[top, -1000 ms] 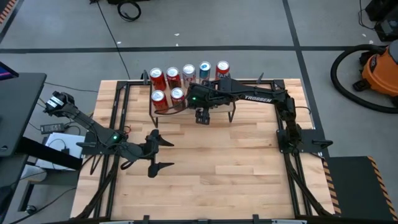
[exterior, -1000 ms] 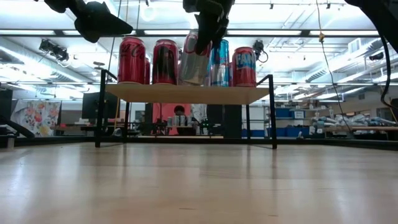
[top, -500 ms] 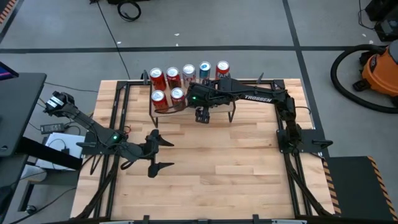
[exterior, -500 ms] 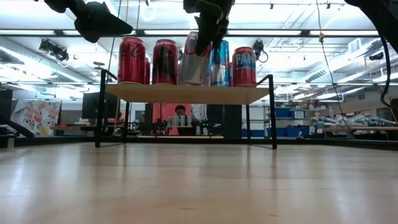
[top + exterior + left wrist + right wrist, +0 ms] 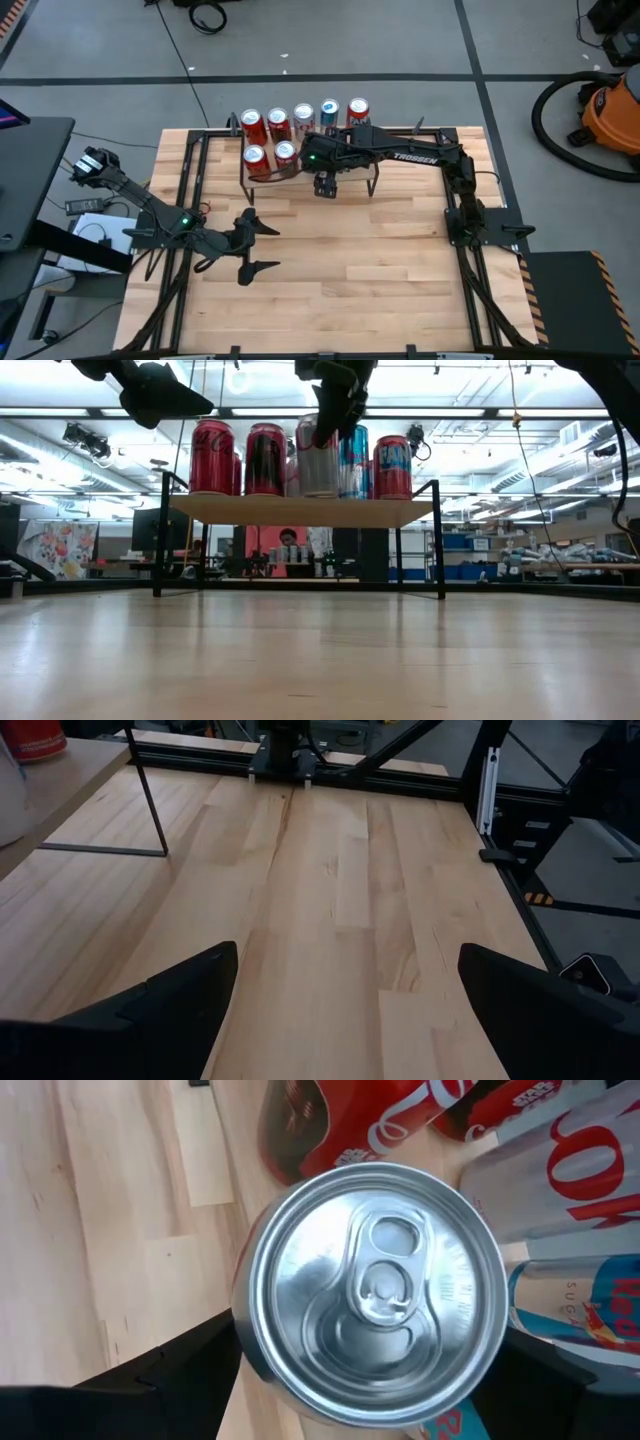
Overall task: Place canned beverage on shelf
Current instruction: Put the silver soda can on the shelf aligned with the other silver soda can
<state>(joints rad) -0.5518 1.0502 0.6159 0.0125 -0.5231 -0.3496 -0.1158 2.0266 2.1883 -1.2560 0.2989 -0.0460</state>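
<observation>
A silver can (image 5: pixel 318 460) stands upright on the shelf (image 5: pixel 300 510), in its near row beside the red cans (image 5: pixel 238 458). Its top (image 5: pixel 375 1290) fills the right wrist view. My right gripper (image 5: pixel 335 415) hangs over it, open, pointing steeply down, with one finger on either side of the can's upper part. In the high view the right arm hides this can. More cans, red, white and blue (image 5: pixel 329 111), line the shelf's far row. My left gripper (image 5: pixel 255 247) waits open above the table's left near part, with nothing between its fingers (image 5: pixel 345 990).
The shelf stands on thin black legs (image 5: pixel 440 540) at the table's far edge. Black frame rails (image 5: pixel 470 250) run along the table's sides. Bare wooden tabletop (image 5: pixel 370 260) lies between the shelf and the near edge.
The silver can was tilted under my right gripper. It now stands upright with its base flat on the shelf. Neither arm has moved from its place.
</observation>
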